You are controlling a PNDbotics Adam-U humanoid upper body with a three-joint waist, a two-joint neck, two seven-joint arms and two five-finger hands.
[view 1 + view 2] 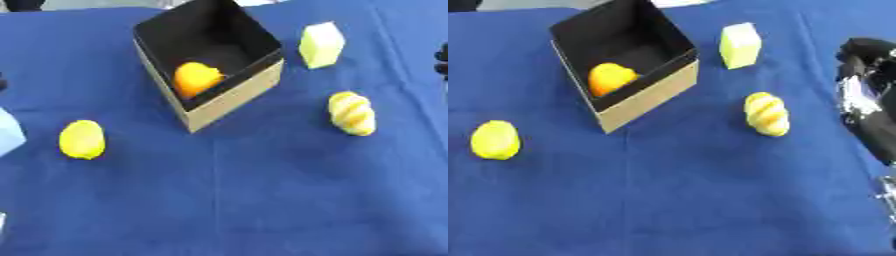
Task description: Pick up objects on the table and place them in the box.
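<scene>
**One in the box, several on the cloth**

While the orange piece lay inside the box at upper centre, your right hand sat at the right edge, fingers unreadable. The ridged yellow piece right of centre looked light; you would likely have gripped across its narrow middle.

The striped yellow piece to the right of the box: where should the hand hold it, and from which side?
Probably across its narrow middle, coming from above. The striped yellow piece lies flat on the blue cloth, long axis running near to far, apart from the box, so fingers fit on both long sides. The right hand is nearest.
</scene>
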